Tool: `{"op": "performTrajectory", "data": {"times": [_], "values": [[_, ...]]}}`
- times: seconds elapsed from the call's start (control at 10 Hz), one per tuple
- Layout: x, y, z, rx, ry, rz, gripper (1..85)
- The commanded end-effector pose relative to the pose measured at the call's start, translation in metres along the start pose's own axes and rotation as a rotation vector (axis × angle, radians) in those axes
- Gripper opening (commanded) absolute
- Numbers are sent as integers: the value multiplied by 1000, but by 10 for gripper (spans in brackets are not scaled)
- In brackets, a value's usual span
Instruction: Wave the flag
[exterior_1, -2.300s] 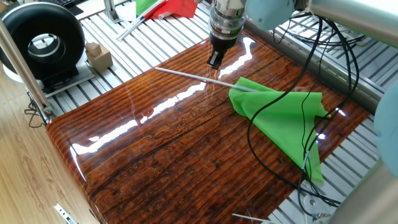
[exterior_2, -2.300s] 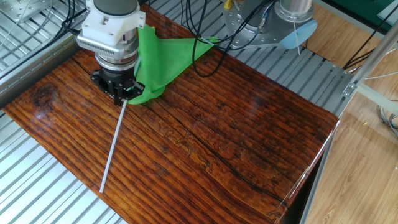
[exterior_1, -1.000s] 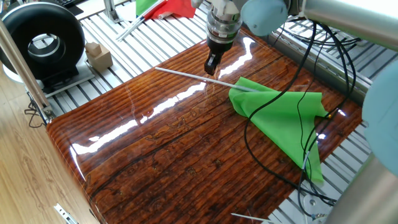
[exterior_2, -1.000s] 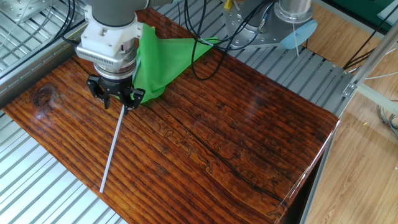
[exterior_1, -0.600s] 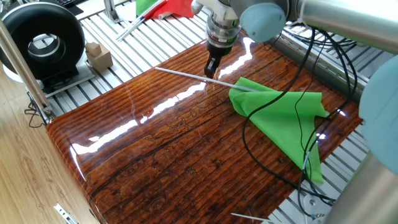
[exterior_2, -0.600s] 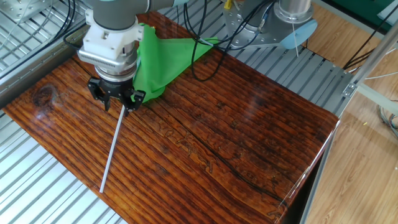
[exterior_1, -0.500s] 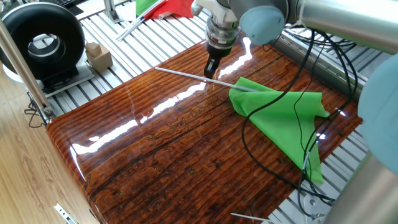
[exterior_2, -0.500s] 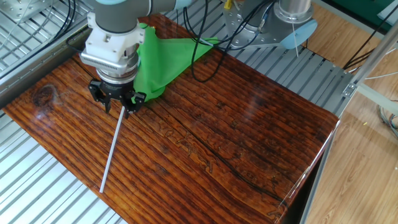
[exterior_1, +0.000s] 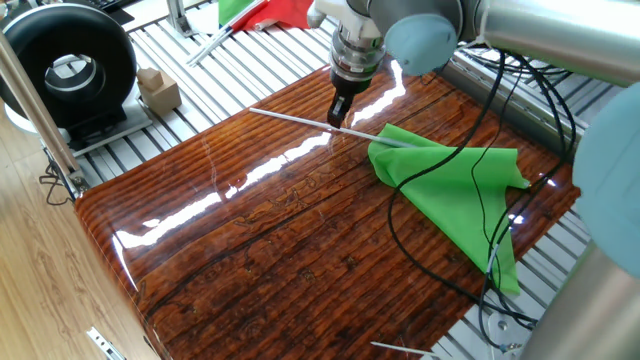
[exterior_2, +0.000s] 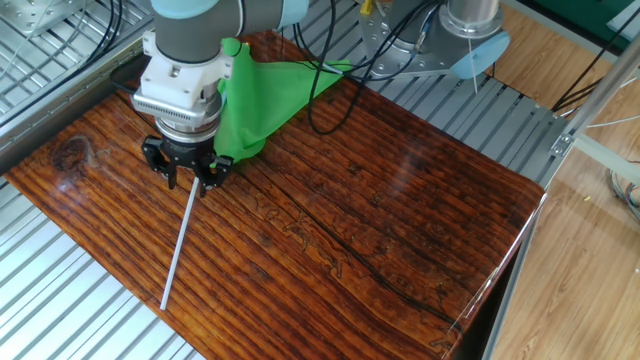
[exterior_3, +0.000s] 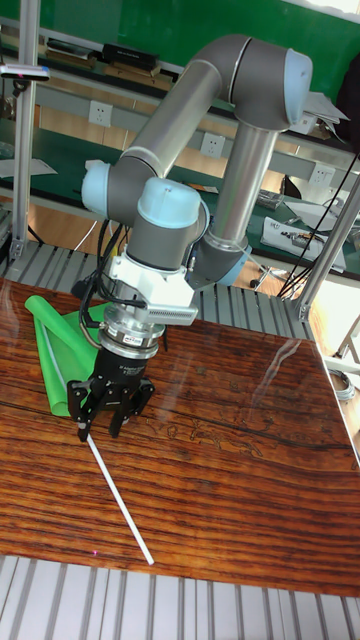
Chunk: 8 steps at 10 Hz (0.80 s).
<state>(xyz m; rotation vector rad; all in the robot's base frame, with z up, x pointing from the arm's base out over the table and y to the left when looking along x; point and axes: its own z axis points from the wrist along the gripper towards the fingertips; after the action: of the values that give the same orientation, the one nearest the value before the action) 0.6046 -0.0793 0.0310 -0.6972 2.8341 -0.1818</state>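
Gripper (exterior_2: 187, 182) poised low over the rod (exterior_2: 180, 245) of the flag (exterior_2: 255, 95), fingers partly open and pointing straight down, nothing held. Straddling the rod just short of where the green cloth begins; cloth heaped behind and to one side of the fingers, bare rod running away in front toward the edge of the wooden tabletop (exterior_2: 400, 220). Whether a fingertip already brushes the rod or the wood: cannot tell.

Judged as the grasp step, not yet closed. To do well: keep the rod centred between the fingers, lower until the tips nearly meet the wood, then close squarely across the rod. Thin and round, so likely to roll or slip out if caught off-centre. Best kept clear of the cloth edge, and of the black cables (exterior_1: 440, 170) draped over it.
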Motion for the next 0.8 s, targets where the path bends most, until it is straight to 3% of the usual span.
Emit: {"op": "performTrajectory", "data": {"times": [0.0, 0.7], "values": [[-3, -1, 5, -5, -15, 6, 500], [0, -6, 16, -6, -31, 5, 450]]}}
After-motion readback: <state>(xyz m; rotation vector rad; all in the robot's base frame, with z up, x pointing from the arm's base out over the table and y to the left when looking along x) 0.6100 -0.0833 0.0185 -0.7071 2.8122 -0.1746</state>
